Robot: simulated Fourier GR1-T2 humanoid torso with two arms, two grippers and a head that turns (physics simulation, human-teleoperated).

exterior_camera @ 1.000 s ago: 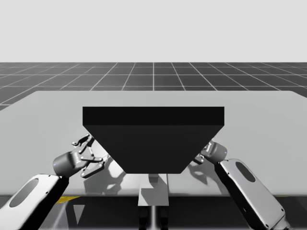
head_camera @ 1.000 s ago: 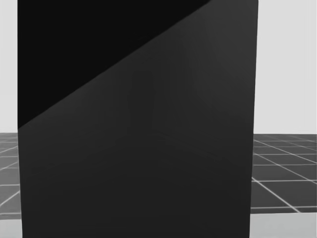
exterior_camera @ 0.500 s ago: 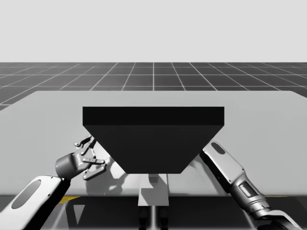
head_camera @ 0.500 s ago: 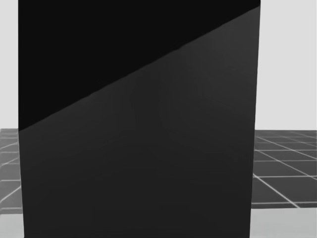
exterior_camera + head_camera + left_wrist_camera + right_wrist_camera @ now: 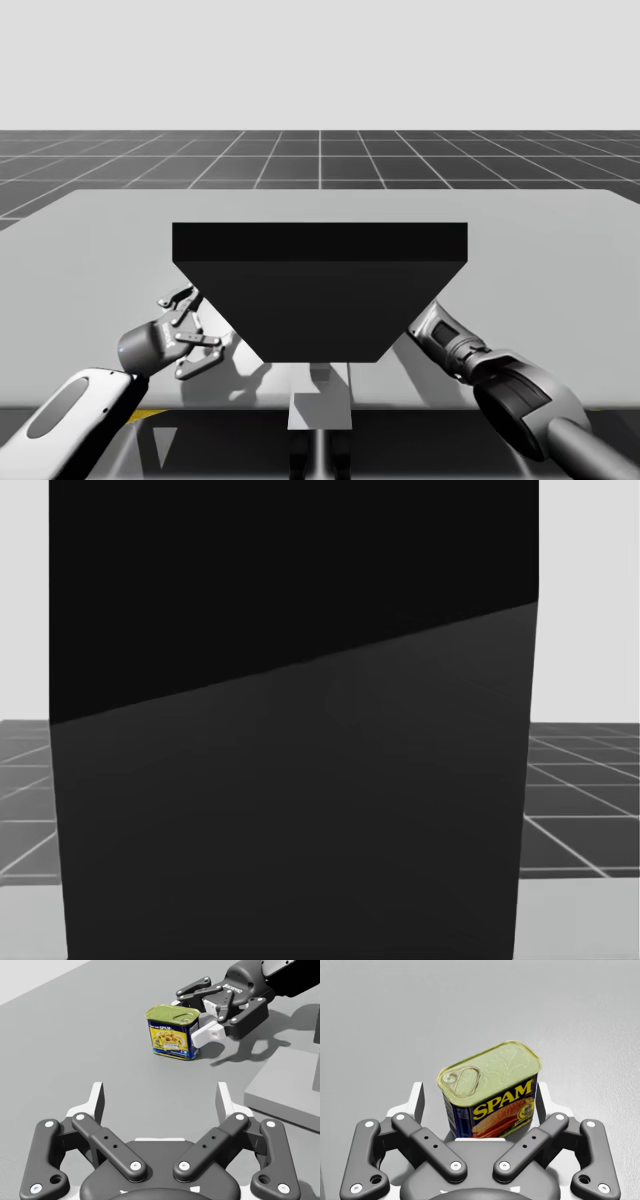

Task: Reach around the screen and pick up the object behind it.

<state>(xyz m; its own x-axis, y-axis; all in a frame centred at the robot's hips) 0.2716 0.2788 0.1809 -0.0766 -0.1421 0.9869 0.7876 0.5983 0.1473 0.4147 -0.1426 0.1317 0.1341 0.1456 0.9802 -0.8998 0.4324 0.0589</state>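
A tall black screen [image 5: 320,300] stands mid-table and blocks my head view [image 5: 290,780]. Behind it a blue rectangular can [image 5: 172,1035] with a yellow lid stands upright on the table. My right arm [image 5: 450,345] passes behind the screen's right edge. My right gripper [image 5: 480,1102] is open around the can [image 5: 492,1085]: one finger lies close against it, the other stands a little off. My left gripper [image 5: 160,1100] is open and holds nothing, well short of the can. It sits beside the screen's left edge [image 5: 200,325].
The grey table [image 5: 540,260] stretches wide behind and beside the screen. A low grey slab [image 5: 285,1090] lies near the can, at the foot of the screen. A dark grid floor lies beyond the table.
My right arm has swung in behind the screen's right edge. My left gripper has crept slightly towards the screen. My head has turned a little.
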